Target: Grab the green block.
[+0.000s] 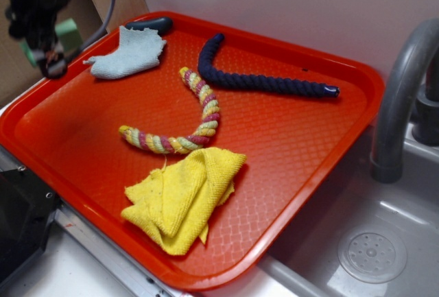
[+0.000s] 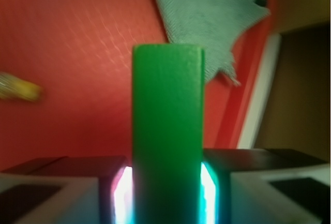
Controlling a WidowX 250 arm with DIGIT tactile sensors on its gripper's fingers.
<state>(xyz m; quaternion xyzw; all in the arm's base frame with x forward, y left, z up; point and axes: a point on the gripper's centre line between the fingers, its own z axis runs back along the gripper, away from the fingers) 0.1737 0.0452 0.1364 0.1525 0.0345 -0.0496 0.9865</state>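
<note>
Wrist view: gripper (image 2: pixel 166 193) raised above red tray (image 2: pixel 67 53), clamped on upright green block (image 2: pixel 166 125); grey rag (image 2: pixel 207 22) just beyond.

Pale wall (image 1: pixel 288 2), grey sink (image 1: pixel 384 242), faucet (image 1: pixel 401 91)

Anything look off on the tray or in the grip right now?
Nothing stands out. The green block sits upright and centred between the gripper fingers, held above the red tray. The grey-blue rag, yellow cloth and both ropes lie loose on the tray, rumpled but not spilled or damaged.
</note>
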